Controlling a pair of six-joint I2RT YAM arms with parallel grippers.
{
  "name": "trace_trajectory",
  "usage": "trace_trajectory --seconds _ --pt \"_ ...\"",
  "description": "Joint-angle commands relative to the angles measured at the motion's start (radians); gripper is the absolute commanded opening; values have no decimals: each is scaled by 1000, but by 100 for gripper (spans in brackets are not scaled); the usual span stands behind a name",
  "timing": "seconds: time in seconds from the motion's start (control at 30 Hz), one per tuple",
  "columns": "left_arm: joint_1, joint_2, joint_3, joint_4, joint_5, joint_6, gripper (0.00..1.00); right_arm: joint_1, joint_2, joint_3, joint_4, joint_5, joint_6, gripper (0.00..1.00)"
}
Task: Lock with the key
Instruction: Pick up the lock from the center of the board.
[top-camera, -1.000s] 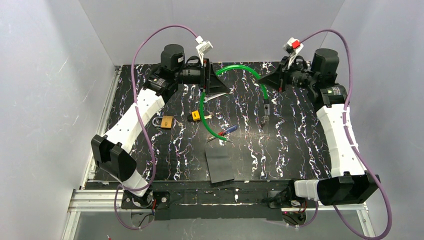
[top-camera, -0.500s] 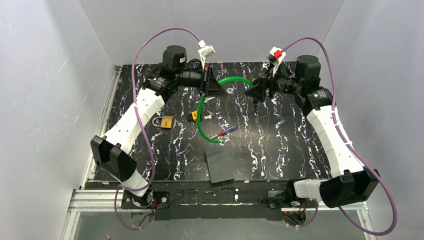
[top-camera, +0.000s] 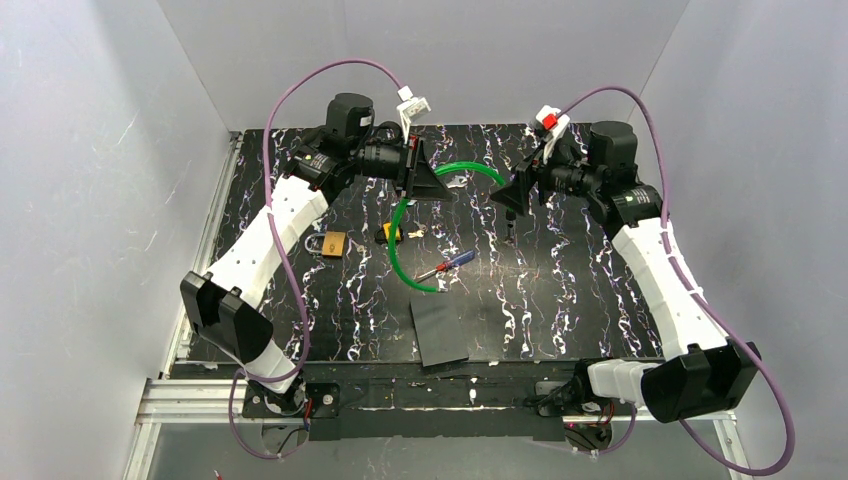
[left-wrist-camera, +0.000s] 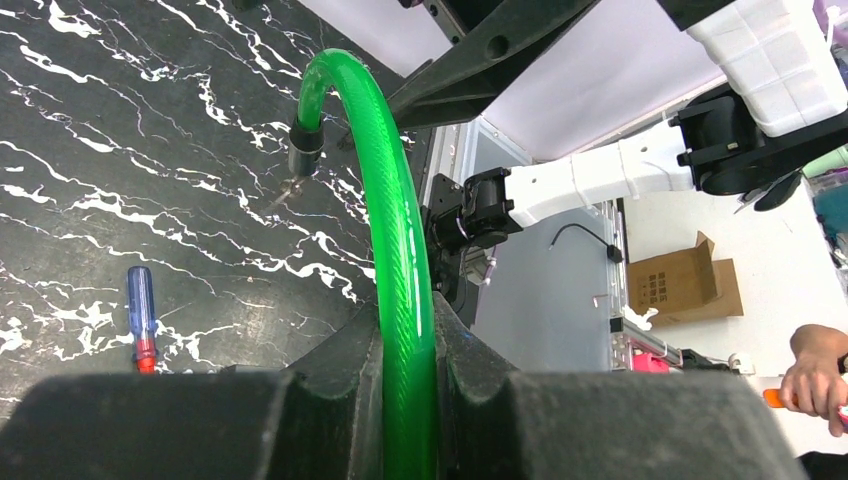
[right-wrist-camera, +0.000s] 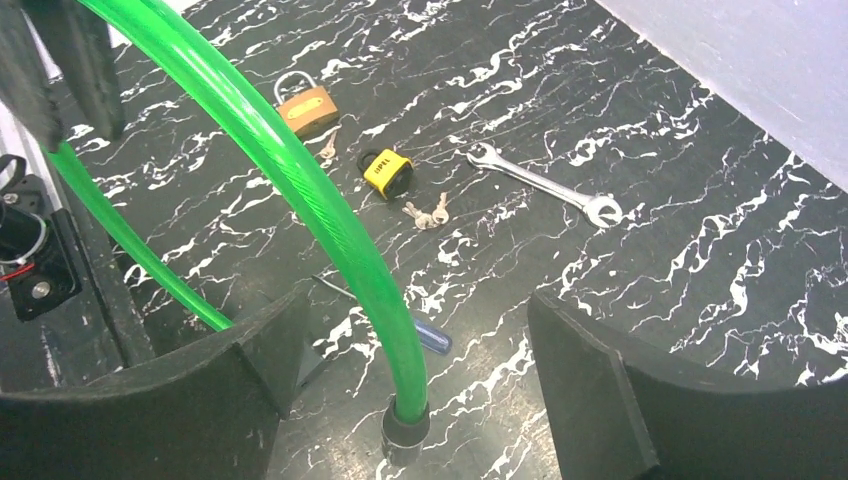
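The left gripper (left-wrist-camera: 405, 335) clamps the green hose (left-wrist-camera: 385, 180), arching it over the key (right-wrist-camera: 425, 212), which lies untouched near the table's (top-camera: 600, 290) middle. The right gripper (right-wrist-camera: 415, 320) gapes open around the hose's free end, probably to clear it away.

My pincer (right-wrist-camera: 420, 345) stands wide, its two black fingers (right-wrist-camera: 200, 400) well apart at the bottom of my view. Between them a green hose (right-wrist-camera: 300, 170) arcs down from the upper left to its black end fitting, touching neither finger (a second stretch of it runs along the left). Just behind the fitting lies a blue-handled screwdriver (right-wrist-camera: 432, 338). Farther off on the black marbled table (right-wrist-camera: 700, 250) are a yellow-and-black padlock, small silvery keys (right-wrist-camera: 428, 212) just beside it, a brass padlock (right-wrist-camera: 305, 108), and a wrench (right-wrist-camera: 545, 185).
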Motion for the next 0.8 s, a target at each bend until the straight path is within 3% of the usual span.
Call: trace_trajectory --seconds 0.0,0.37,0.53,0.67,0.77 --pt "2 -62 46 34 66 -21 0 3 -34 -36 53 43 -24 85" --pt "4 -64 41 53 91 -54 0 3 -26 -66 83 46 -34 59" --pt "4 -68 31 77 97 -76 0 3 -23 -76 106 59 -12 33" --pt "3 -85 7 98 93 -79 0 3 -21 -79 155 86 47 5" --pt "4 -101 -13 88 76 -60 0 2 -15 -69 199 109 128 1"
